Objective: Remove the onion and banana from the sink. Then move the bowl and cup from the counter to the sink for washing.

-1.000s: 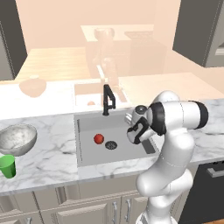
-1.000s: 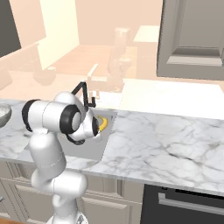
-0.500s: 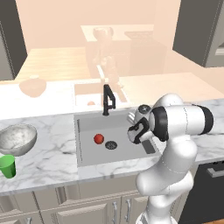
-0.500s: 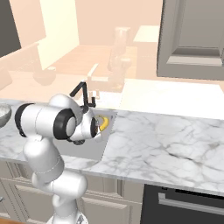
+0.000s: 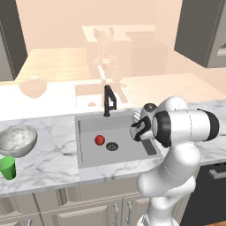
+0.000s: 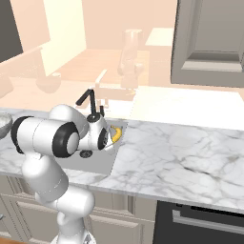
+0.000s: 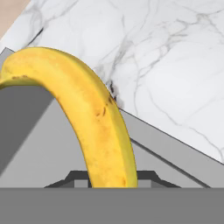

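Hand view shows most of banana (image 6: 115, 134); tool tips unseen.

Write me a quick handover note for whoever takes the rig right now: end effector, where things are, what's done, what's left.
End effector: shut on banana, held over the sink's right corner near the counter.
Onion: in the sink, beside the drain.
Bowl and cup: on the counter left of the sink.
Done: banana grasped.
Left: set banana on counter, take onion out, move bowl and cup into the sink.
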{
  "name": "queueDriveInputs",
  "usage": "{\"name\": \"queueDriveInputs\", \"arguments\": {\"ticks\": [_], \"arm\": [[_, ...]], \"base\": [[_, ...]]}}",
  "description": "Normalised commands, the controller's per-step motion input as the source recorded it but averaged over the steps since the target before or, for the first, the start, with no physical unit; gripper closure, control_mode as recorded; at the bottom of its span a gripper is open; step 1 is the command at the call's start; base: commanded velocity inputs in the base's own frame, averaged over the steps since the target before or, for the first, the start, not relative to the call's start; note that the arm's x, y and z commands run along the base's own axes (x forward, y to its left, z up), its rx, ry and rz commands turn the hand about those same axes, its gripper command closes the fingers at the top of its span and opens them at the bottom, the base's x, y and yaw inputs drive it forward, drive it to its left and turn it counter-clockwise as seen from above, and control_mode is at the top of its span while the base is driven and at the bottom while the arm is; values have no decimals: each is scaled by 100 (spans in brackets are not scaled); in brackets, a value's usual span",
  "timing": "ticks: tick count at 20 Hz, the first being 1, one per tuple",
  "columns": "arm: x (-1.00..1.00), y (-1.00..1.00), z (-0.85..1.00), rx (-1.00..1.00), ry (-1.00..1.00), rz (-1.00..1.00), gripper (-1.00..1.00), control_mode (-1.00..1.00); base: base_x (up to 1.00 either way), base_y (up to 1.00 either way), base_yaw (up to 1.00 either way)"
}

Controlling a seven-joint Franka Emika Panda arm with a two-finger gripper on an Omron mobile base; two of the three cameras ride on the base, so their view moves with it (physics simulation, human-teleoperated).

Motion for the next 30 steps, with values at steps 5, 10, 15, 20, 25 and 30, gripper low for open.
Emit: {"name": "queueDriveInputs", "arguments": {"ticks": [5,10,15,20,25,30], "arm": [[-1,-16,18,0,7,0,100,-100],[-1,-14,13,0,7,0,100,-100],[-3,-16,7,0,7,0,100,-100],[-1,-17,0,0,7,-4,100,-100],[0,-19,0,0,2,-9,100,-100],[0,-21,-2,1,3,-9,100,-100]], "base": [[0,0,0],[0,0,0],[0,0,0],[0,0,0],[0,0,0],[0,0,0]]}}
